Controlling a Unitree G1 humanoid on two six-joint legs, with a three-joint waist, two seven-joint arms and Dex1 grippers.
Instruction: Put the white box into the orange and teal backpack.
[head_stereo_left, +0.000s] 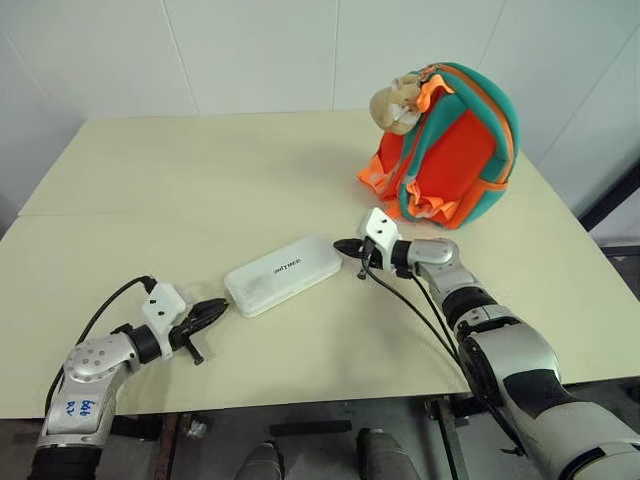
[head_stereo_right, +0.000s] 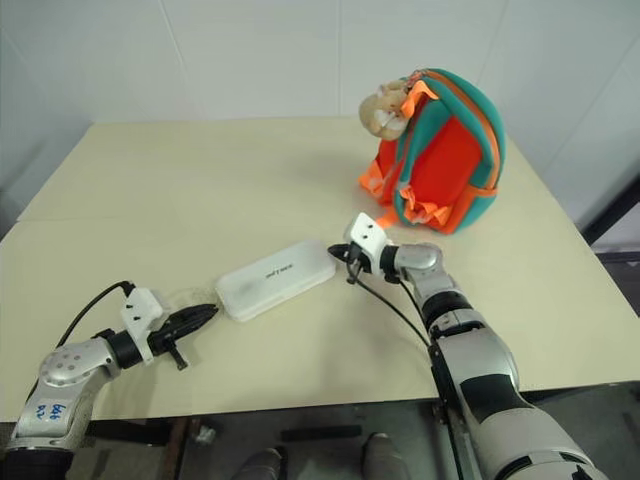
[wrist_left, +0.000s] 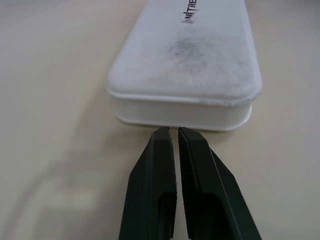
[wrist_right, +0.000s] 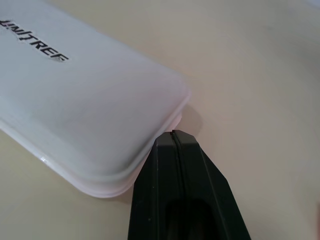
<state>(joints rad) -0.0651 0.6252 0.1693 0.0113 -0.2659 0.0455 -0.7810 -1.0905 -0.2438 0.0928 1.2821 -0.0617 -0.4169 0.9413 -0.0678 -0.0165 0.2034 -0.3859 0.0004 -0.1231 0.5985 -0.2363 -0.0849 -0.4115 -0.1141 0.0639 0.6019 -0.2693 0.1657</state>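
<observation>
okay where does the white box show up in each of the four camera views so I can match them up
Left eye view: the white box lies mid-table between the two grippers.
Right eye view: the same, slightly left of centre.
Left wrist view: its short end fills the top, just beyond the fingertips.
Right wrist view: it fills the upper left.
Shared landmark: the dark lettering on its lid.

Left arm low, forearm angled inward; left gripper (head_stereo_left: 218, 309) near level, fingers (wrist_left: 155, 170) pressed together. Right arm stretched forward, wrist bent inward; right gripper (head_stereo_left: 343, 245) near level, fingers together.
</observation>
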